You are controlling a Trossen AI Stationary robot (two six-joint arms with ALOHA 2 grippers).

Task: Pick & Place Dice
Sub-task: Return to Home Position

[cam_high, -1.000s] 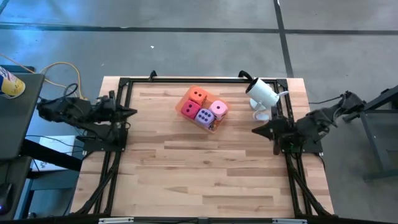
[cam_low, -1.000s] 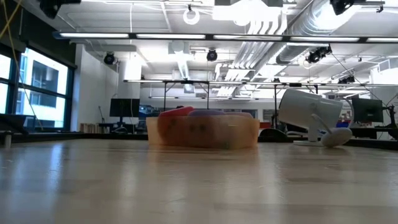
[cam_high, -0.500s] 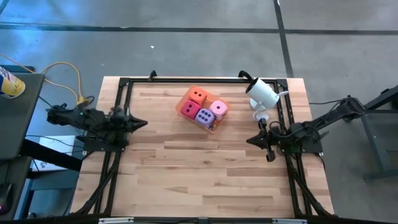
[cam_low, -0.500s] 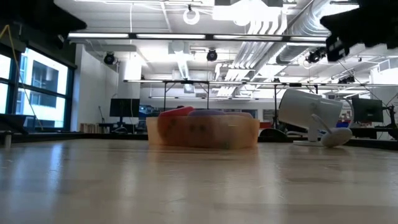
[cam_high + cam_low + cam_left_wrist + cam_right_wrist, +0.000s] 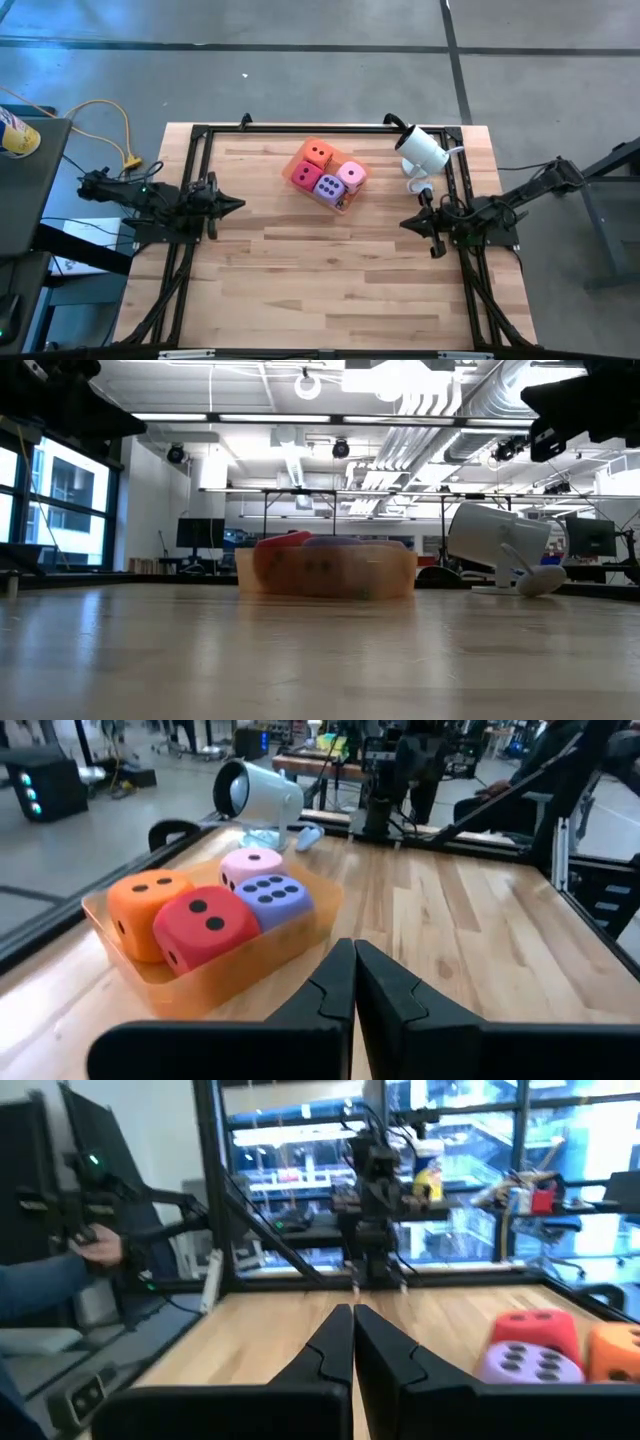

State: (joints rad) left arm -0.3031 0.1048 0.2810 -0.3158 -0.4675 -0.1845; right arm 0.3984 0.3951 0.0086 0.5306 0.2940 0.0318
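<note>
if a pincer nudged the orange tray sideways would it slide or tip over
Probably slides: the orange tray sits flat and low on the smooth wooden table. Its thin translucent wall might flex under a push. The purple die and its three neighbours fill most of it, so they would likely ride along.

Matt foam-like dice (image 5: 205, 925), translucent plastic tray (image 5: 230, 975), wooden table (image 5: 330, 270)

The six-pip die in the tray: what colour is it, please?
The die is purple, clearest in the left wrist view.
</note>
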